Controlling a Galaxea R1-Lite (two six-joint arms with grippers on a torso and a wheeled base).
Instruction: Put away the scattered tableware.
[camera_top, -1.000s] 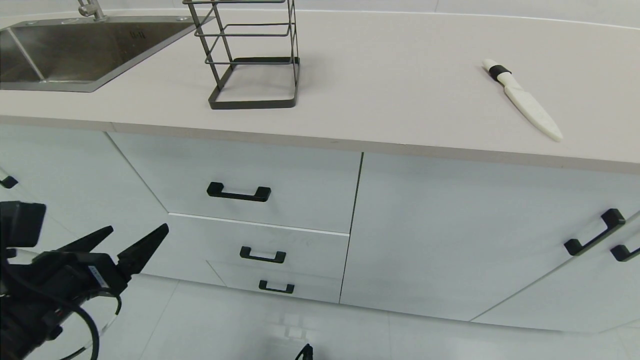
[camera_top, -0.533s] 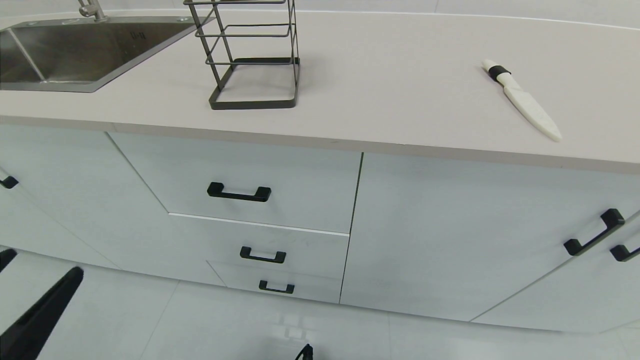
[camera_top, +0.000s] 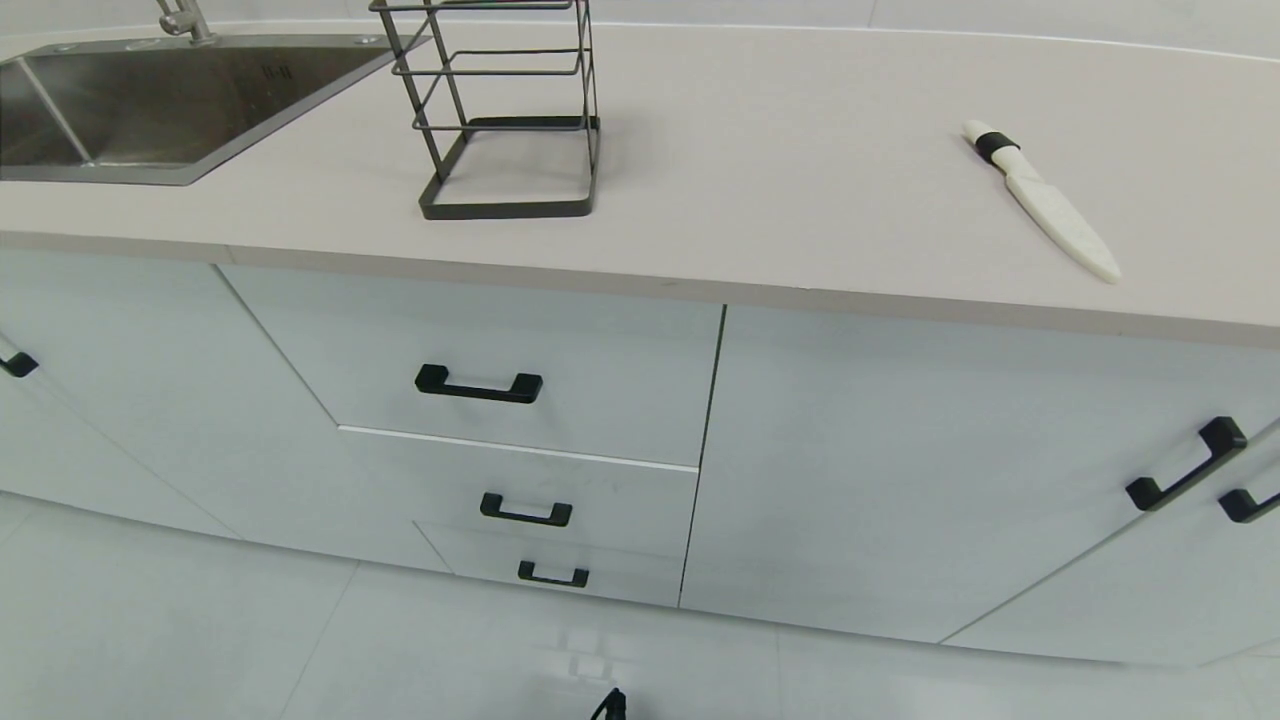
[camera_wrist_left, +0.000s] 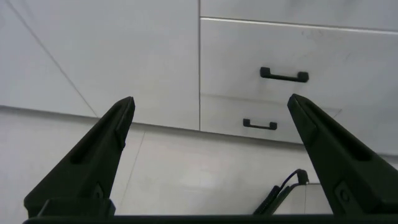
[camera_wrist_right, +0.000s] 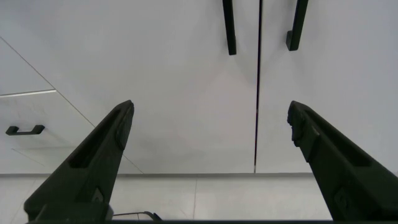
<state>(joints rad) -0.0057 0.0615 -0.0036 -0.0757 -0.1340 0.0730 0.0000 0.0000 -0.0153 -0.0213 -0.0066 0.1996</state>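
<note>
Knife: a white knife (camera_top: 1044, 201) with a black band round its handle lies flat on the right part of the surface (camera_top: 780, 180), blade tip angled toward the front edge
Rack: a dark wire rack (camera_top: 505, 208) stands upright on the surface, well apart from the knife and near the corner of the sink
Sink: a steel sink (camera_top: 180, 90) is set into the surface at far left
Left pincer: the left pincer (camera_wrist_left: 211, 101) has its fingers spread wide and grips nothing; it is low, facing the lower drawers (camera_wrist_left: 298, 56) above the pale floor (camera_wrist_left: 186, 180)
Right pincer: the right pincer (camera_wrist_right: 211, 106) is likewise wide open and holds nothing; it faces two cabinet doors (camera_wrist_right: 155, 93) with upright black handles
Drawers: three drawers are stacked under the surface below the rack, each with a black bar handle
</note>
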